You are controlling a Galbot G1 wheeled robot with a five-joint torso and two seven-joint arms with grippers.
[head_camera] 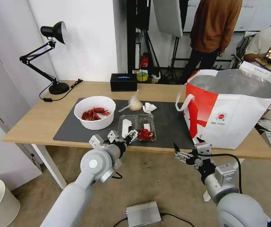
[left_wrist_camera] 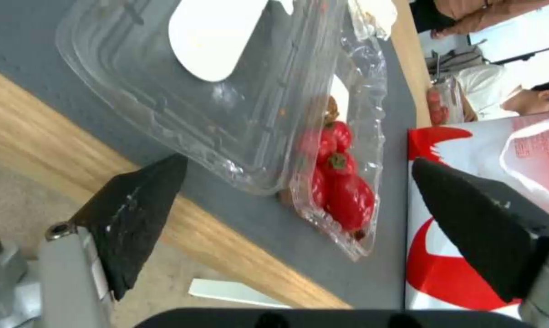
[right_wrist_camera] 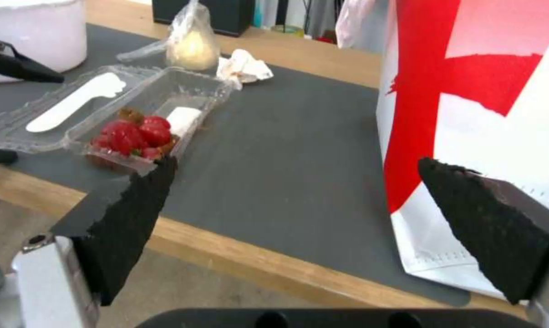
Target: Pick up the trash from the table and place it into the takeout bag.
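From my head camera: the worktop (head_camera: 31, 123) carries the dark mat (head_camera: 170, 123), and all the trash sits on it. The white bowl (head_camera: 95, 112) of red shells is on my left, the clamshell box (head_camera: 137, 126) lies splayed open at the mat's near edge, and the knotted bag (head_camera: 134, 103) and crumpled tissue (head_camera: 149, 107) sit behind it. The takeout bag (head_camera: 233, 110) stands open on my right, foil mouth up. My left tool (head_camera: 125, 136) hangs at the box's near corner, fingers spread, gripping nothing. My right tool (head_camera: 188, 148) hovers above the worktop edge near the bag's base, also spread and empty.

Left wrist now: my two black fingers (left_wrist_camera: 135, 218) frame the clamshell box (left_wrist_camera: 226, 105), its lid half holding a white spoon (left_wrist_camera: 210, 36) and the other half holding red scraps (left_wrist_camera: 338, 187). Nothing is between the pads yet.

Right wrist: the takeout bag (right_wrist_camera: 487, 127) wall stands close beside one finger (right_wrist_camera: 129, 218), with the clamshell box (right_wrist_camera: 117, 114) off across the mat.

The risks as I judge them: that box is thin and hinged open, so a pinch on one flap could let the other half sag and spill scraps or the spoon. Closing too low could catch the mat edge. Lifting it tilted toward the bag might clip the tall rim and dump the load outside
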